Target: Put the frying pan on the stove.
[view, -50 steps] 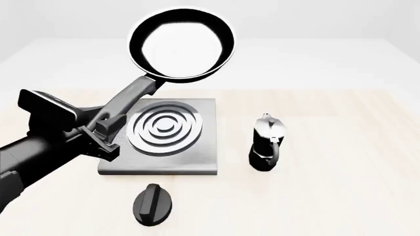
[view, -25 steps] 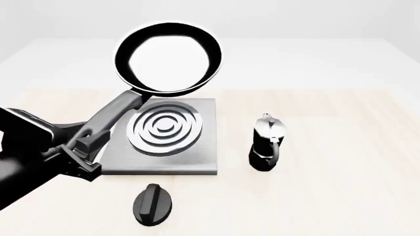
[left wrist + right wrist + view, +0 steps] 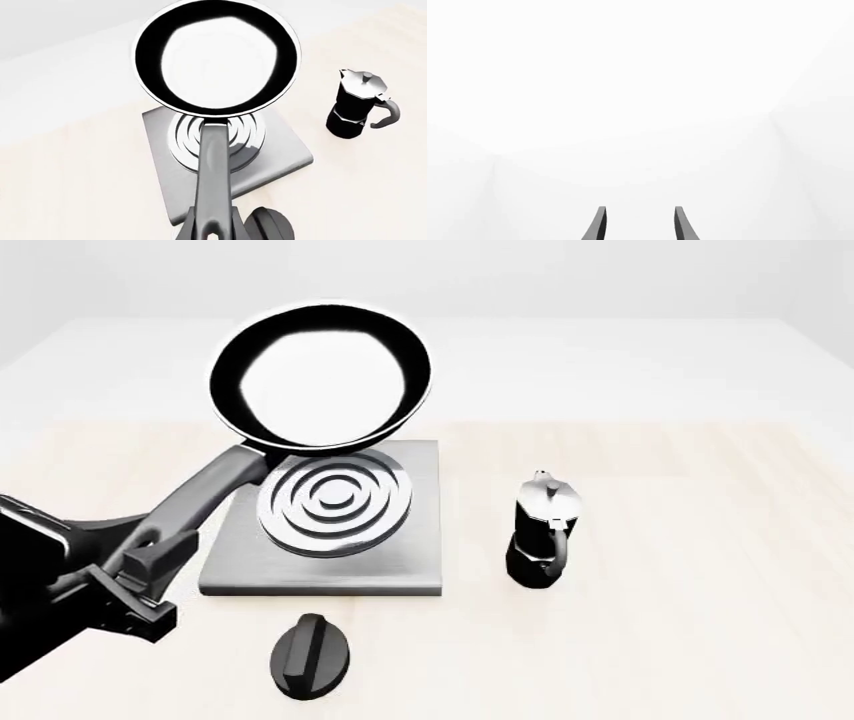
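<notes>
Pan's drifting back toward us — left gripper, jaws clamped on the handle, carries the frying pan above the stove; not down yet.

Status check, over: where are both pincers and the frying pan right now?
Left pincer shut on frying pan handle, pan airborne over stove. Right pincer open, empty. Moka pot beside stove, clear.

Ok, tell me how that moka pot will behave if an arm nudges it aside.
The moka pot stands tall on a narrow base, so a push near its top would probably tip it rather than slide it. Its faceted metal-looking body suggests it is stiff. If it falls, the side handle should likely stop it rolling far.
</notes>
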You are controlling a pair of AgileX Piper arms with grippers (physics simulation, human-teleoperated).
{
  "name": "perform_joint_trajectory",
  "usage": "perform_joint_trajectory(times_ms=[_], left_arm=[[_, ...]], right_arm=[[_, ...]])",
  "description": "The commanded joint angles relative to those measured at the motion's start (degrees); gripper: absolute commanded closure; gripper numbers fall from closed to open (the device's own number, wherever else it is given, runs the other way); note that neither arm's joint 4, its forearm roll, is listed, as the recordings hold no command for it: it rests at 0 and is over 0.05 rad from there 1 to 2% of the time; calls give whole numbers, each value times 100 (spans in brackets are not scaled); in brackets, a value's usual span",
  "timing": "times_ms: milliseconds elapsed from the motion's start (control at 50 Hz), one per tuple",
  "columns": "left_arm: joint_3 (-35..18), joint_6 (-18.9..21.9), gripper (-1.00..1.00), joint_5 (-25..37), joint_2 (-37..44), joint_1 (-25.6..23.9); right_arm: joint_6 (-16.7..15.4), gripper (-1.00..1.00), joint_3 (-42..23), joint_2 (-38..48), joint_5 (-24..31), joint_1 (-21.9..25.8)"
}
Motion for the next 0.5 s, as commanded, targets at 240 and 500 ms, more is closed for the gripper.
perform_joint_trajectory(times_ms=[240,500], left_arm=[[157,-26,100,347,-620,166],[335,-130,100,366,-729,183]], right_arm=[[9,-100,6,-69,56,-46],[15,-100,110,-171,55,-61]])
